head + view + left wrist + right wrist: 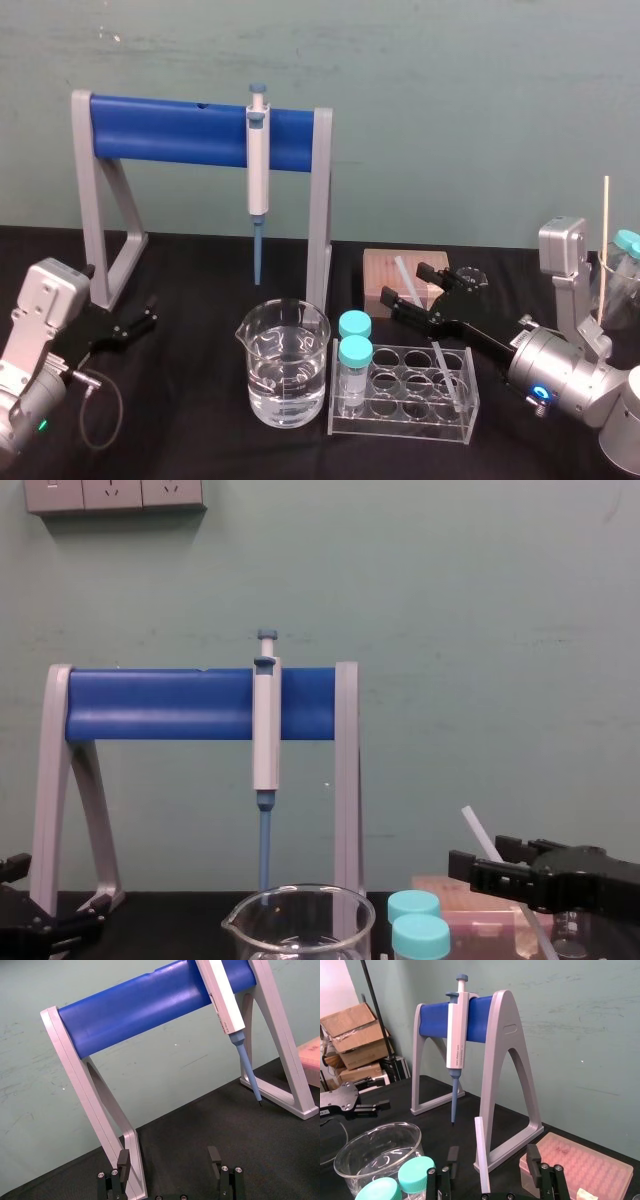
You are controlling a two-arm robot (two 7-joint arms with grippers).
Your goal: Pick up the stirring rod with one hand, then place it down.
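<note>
Between the wide-spread fingers of the right gripper (405, 284) stands the stirring rod (481, 1155). Its long axis is steeply tilted, with the lower end down in the clear tube rack (400, 422) and the upper end leaning back toward the pink tip box (385, 268). It is thin, straight and translucent white. Neither finger touches it. The left gripper (147, 314) rests at the table's left, fingers apart.
</note>
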